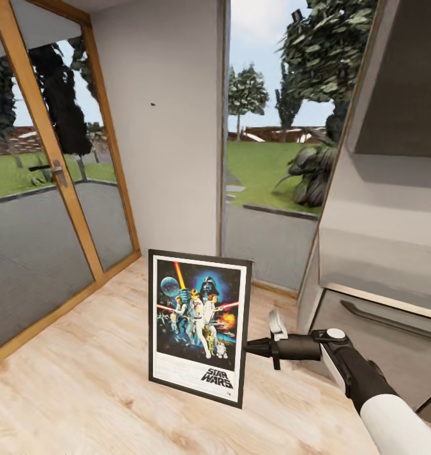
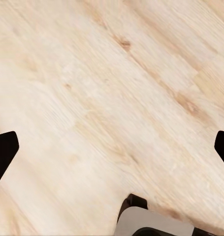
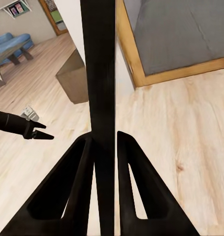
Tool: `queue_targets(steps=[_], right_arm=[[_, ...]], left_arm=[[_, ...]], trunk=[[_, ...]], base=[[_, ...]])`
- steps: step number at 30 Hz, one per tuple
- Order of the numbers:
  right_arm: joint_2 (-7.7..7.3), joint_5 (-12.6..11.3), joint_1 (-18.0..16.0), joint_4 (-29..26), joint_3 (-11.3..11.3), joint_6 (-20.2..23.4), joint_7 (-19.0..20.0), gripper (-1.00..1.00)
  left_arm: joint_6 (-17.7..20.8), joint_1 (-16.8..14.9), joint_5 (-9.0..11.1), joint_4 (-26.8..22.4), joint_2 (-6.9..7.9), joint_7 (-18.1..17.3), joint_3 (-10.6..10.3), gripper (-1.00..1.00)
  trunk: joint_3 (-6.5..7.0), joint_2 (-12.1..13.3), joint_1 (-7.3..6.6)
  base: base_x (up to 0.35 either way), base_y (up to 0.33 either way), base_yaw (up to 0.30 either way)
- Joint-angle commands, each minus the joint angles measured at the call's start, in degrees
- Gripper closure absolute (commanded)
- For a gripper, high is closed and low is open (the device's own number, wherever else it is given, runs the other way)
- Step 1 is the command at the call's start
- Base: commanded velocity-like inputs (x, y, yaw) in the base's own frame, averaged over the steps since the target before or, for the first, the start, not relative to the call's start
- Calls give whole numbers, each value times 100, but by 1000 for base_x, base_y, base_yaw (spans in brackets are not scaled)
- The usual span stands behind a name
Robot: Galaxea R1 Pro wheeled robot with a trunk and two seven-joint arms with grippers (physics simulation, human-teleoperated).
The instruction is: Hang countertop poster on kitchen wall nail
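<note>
The poster (image 1: 200, 325) hangs upright over the pale wood floor, with its Star Wars artwork facing me. My right gripper (image 1: 248, 347) is shut on its right edge. In the right wrist view the black frame (image 3: 98, 73) runs edge-on between the two closed fingers (image 3: 77, 196). A tiny dark wall nail (image 1: 153, 103) sits high on the light grey wall, above and behind the poster. My left gripper (image 2: 112, 147) is open over bare floor, fingertips (image 2: 3, 152) spread wide. The kitchen countertop is partly in view at the right.
A wood-framed glass door (image 1: 57, 170) stands at the left and a tall window (image 1: 272, 158) is right of the wall. A steel appliance front with a handle (image 1: 380, 316) is close on the right. Floor (image 1: 83, 379) lies open ahead.
</note>
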Motion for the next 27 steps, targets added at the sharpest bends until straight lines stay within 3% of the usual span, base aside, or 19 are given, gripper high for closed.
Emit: queue_targets(steps=[1,27], right_arm=[[-4,-29,-5,-2,16,77,20,100],[-1,-29,-6,-2,16,77,15,100]], left_arm=[[5,-2,0,-5,-2,-34,15,-100],[5,-2,0,-5,-2,-41,15,-100]], trunk=[[-11,-11,6],[-11,-11,6]], base=[[220,306,270],[224,302,285]])
